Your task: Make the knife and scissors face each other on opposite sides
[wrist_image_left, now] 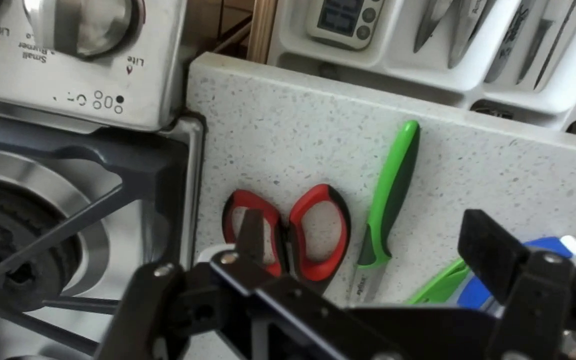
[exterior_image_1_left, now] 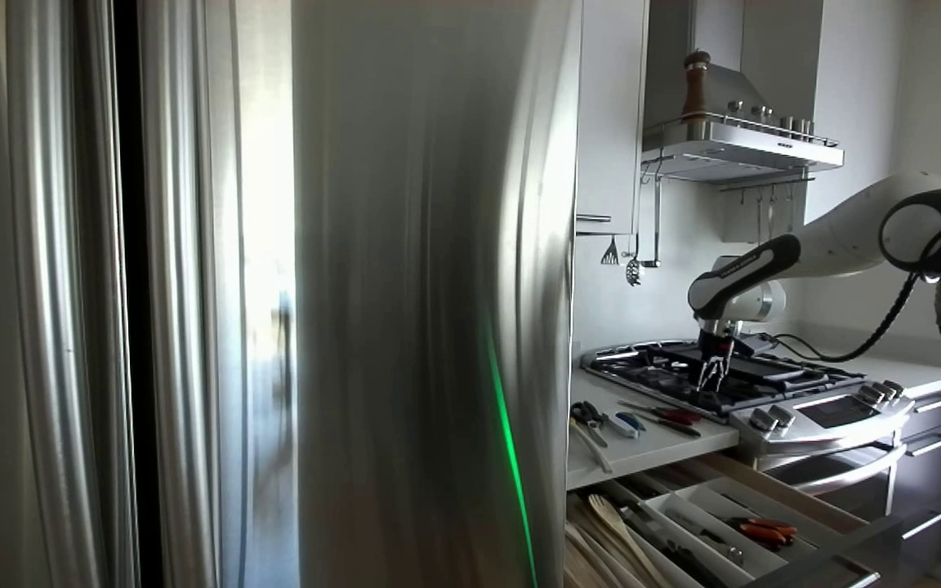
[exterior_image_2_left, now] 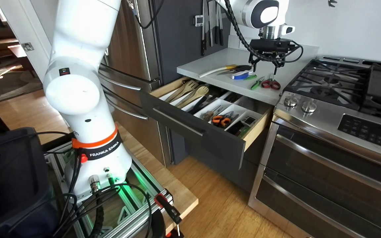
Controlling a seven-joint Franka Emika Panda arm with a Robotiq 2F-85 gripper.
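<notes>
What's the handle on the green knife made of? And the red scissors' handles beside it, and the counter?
Knife handle: likely smooth plastic, as its green end shines; the duller dark part could be rubber.
Scissors handles: probably plastic too, bright solid red with black edges that may be rubbery.
Counter: looks like smooth stone, real or man-made, pale with little speckles.

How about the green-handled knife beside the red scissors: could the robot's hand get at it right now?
Probably yes. The open gripper hangs above the counter, and nothing visible lies on the green-handled knife. The red scissors lie close beside it, though, so the gripper might bump them.
</notes>
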